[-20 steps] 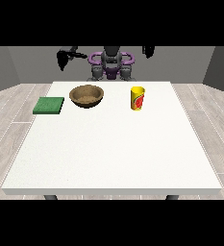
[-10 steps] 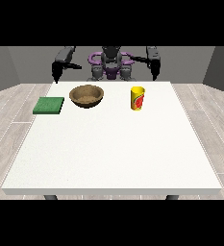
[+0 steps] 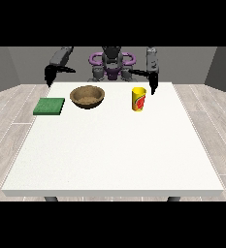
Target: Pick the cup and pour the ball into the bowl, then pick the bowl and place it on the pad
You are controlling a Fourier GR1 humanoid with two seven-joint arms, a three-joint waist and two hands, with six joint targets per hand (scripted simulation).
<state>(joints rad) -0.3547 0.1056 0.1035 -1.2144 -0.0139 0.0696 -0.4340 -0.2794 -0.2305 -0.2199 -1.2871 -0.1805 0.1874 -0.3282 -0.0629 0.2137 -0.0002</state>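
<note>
my hand at the view's right (image 3: 153, 84) hangs at the far edge of the worktop (image 3: 114, 150), pointing down. i cannot tell if it is open or closed; it holds nothing. the cup (image 3: 139, 99) stands upright just beside this hand, a little nearer the camera and toward the middle of the worktop. it is yellow with a red mark on its side. hand and cup look apart, not touching. i cannot see the ball; the inside of the cup does not show from here.

my hand at the view's left (image 3: 50, 75) hangs by the far left corner of the worktop. it also points down and holds nothing, and i cannot tell how it is shaped. the pad (image 3: 49, 106) lies flat on the worktop below this hand, nearer the camera. it is green and square.

the bowl (image 3: 87, 96) sits between my two hands, closer to the pad than to the cup. it is brown and round and stands the right way up. it is apart from the pad and well apart from the cup. all three things stand in a row along the far side of the worktop.
</note>
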